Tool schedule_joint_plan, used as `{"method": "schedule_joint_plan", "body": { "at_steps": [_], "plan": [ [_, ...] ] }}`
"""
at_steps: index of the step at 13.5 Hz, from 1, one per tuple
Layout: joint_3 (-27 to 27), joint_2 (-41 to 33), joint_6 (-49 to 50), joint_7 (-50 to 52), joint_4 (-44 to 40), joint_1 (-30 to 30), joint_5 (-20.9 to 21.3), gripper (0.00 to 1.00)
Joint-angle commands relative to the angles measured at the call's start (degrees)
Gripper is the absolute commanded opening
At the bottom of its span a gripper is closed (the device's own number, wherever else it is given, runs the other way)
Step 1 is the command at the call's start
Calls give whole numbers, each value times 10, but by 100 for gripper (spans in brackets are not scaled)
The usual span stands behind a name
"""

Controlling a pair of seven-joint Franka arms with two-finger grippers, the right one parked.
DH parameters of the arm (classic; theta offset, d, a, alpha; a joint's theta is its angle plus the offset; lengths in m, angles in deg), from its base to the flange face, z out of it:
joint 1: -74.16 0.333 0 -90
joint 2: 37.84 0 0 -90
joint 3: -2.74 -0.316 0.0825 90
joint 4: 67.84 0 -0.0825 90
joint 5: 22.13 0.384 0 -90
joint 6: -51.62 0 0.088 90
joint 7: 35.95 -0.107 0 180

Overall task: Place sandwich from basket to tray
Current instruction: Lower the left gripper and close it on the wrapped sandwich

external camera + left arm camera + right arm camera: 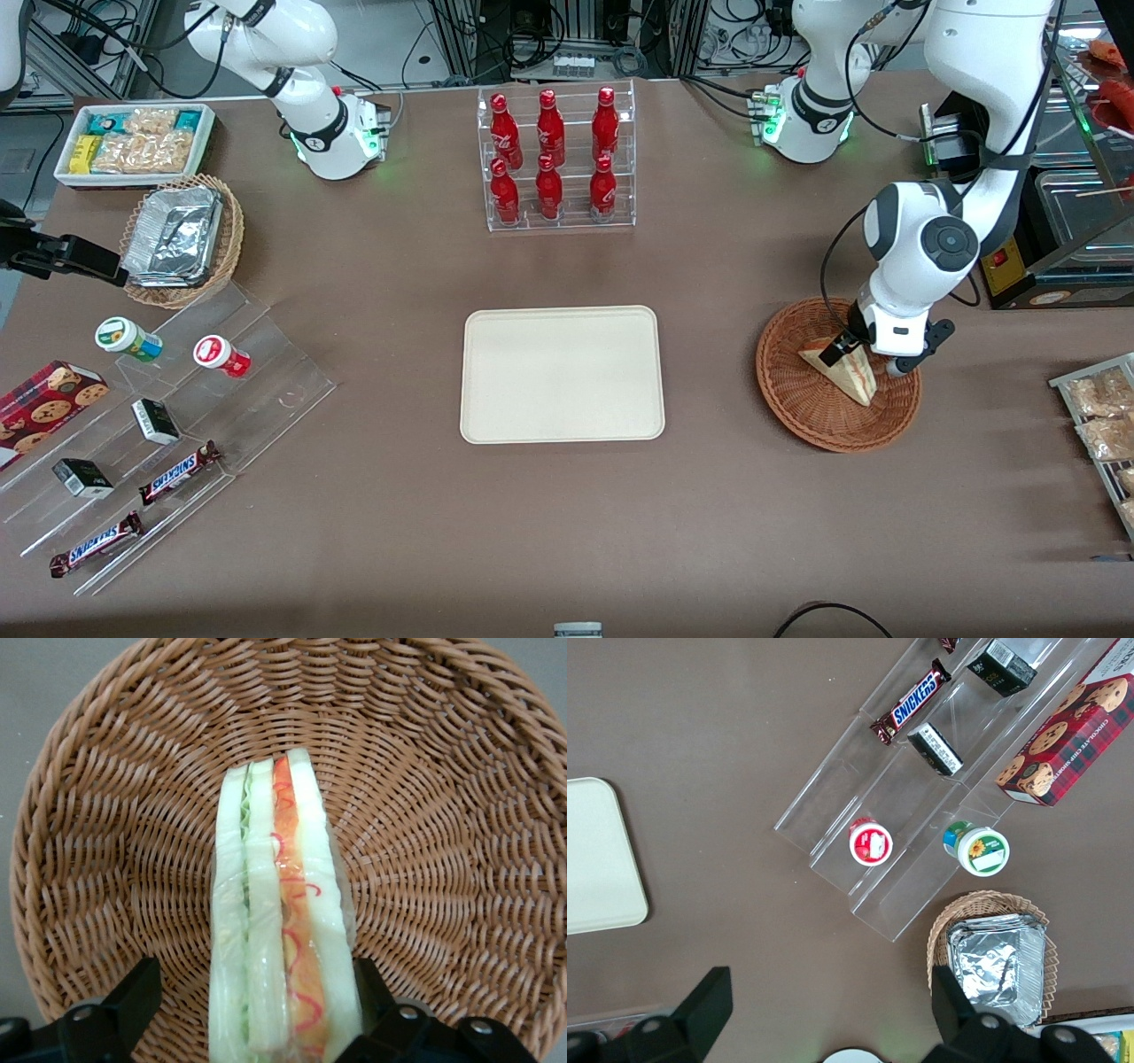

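Honestly, I judged the sandwich (283, 930) a soft, light thing, wrapped in clear film that could slip, so I wanted only gentle pressure across its flat bread faces, never on the filling edge. It stood on edge in the basket (797, 399), toward the working arm's end of the table. My gripper (858, 353) was down inside the basket with its fingers (133, 1001) spread either side of the wedge; one looked close against the bread, the other stood clear, so nothing was clamped. Squeezing too hard would have crushed the layers, I reckoned. The tray (496, 416) lay well apart, mid-table, nearer the front camera than the bottle rack (558, 159).
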Motion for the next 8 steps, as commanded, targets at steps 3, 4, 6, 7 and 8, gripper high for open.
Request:
{"method": "schedule_joint_plan", "body": {
  "at_steps": [3, 4, 6, 7, 8],
  "plan": [
    [4, -11, 2, 7, -8, -2, 3, 15],
    [4, -16, 10, 8, -12, -2, 3, 11],
    [12, -35, 47, 7, -24, -3, 7, 11],
    [20, -49, 69, 7, -28, -2, 8, 11],
    [28, -68, 90, 7, -34, -2, 9, 11]
  ]
}}
